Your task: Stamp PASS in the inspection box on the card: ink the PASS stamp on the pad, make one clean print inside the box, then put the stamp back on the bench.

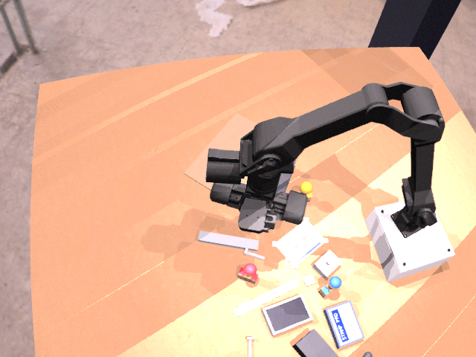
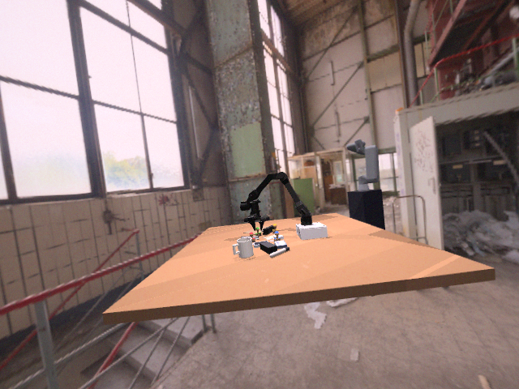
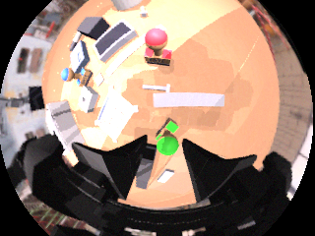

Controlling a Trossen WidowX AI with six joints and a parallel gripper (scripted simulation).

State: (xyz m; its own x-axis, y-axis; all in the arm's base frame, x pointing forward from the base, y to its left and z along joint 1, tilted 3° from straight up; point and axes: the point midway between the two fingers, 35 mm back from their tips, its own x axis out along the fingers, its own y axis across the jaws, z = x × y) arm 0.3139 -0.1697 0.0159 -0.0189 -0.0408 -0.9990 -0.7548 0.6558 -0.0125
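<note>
My gripper [image 2: 258,228] [image 3: 164,140] is open, low over the bench, with a gap on both sides of the green-knobbed stamp [image 3: 167,146] between its fingertips. The stamp's base shows just beyond its knob; its face and any wording are hidden. In the top view the arm hides the stamp. The white card [image 1: 300,242] [image 3: 116,117] lies beside the gripper; its printed marks are too small to read. The dark ink pad [image 1: 287,314] [image 3: 114,40] in a pale frame lies farther away. A blue and white STAMP PRO box [image 1: 343,324] [image 3: 79,55] lies near it.
A red stamp [image 1: 250,269] [image 3: 157,37], a blue stamp [image 1: 335,282] [image 3: 68,74] and a yellow-knobbed stamp [image 1: 306,187] stand around the card. A grey bar [image 1: 227,239] [image 3: 189,99] lies near the gripper. A mug [image 2: 245,246] and a black box [image 1: 314,344] [image 2: 268,247] stand farther off.
</note>
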